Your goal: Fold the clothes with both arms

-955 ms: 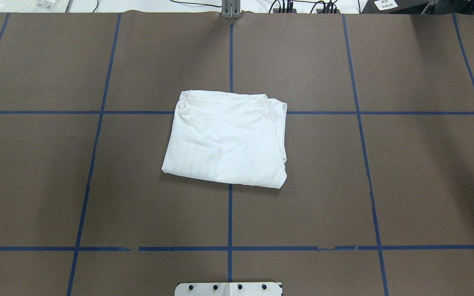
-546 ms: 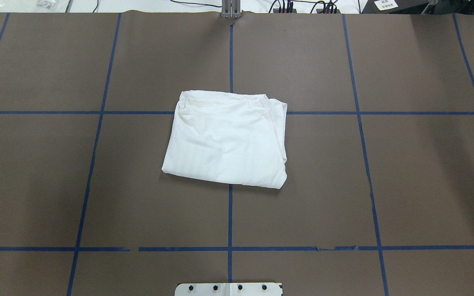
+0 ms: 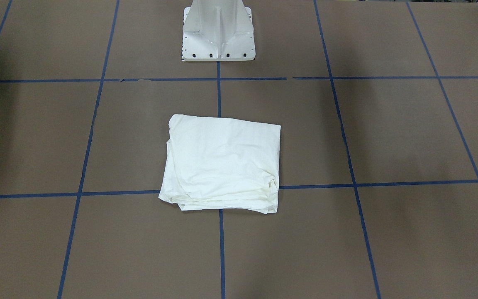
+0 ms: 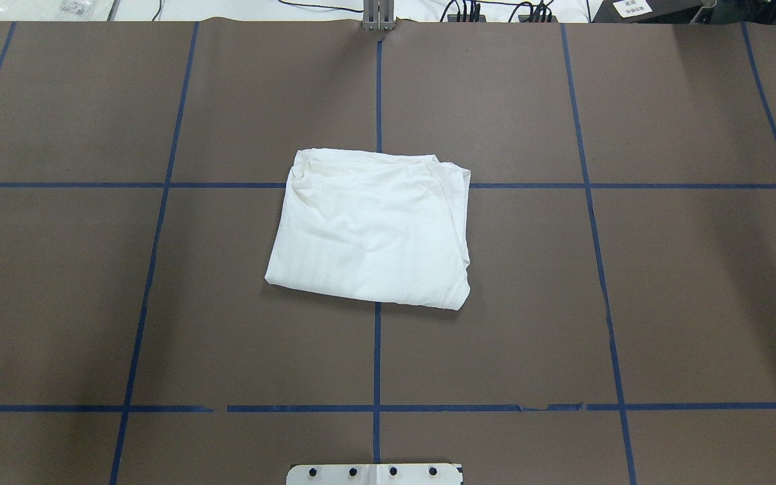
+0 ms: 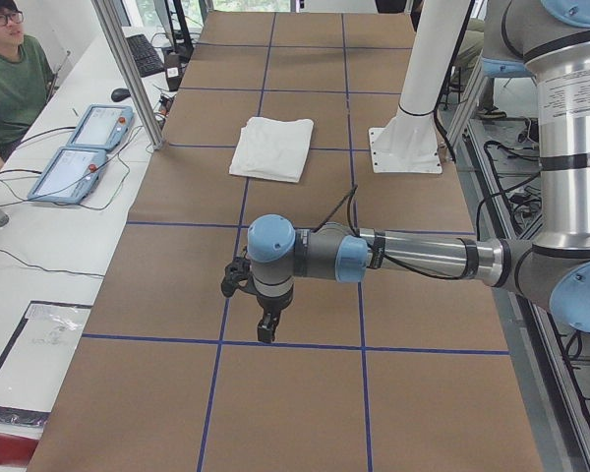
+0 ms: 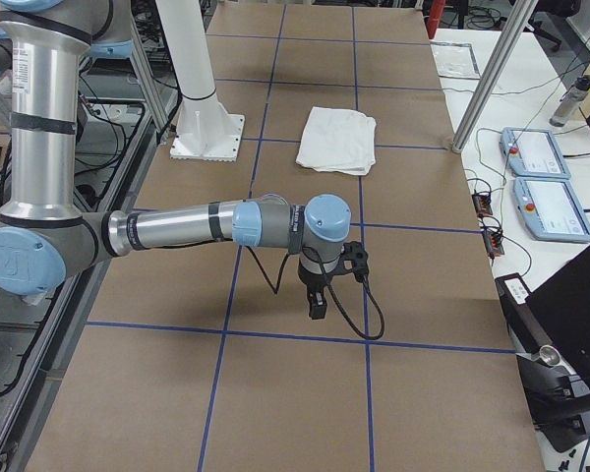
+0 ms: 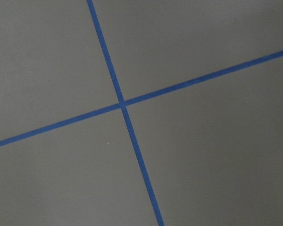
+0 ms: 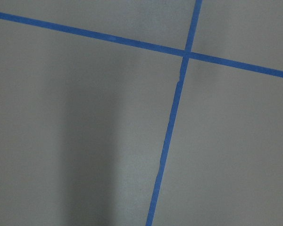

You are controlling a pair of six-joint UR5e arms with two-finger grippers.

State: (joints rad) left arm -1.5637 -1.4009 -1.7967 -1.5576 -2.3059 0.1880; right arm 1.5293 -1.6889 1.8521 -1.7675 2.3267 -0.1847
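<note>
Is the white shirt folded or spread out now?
Folded. The shirt lies as a compact rectangle, with layered edges stacked along one side and no sleeves showing.

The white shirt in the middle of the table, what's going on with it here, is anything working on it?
Nothing is handling it right now. The white shirt lies folded into a compact rectangle at the centre of the table. The left arm and right arm reach toward opposite ends of the table, and the left end effector and right end effector hang over bare surface with blue tape lines, well away from the shirt. Open or shut cannot be told.
</note>
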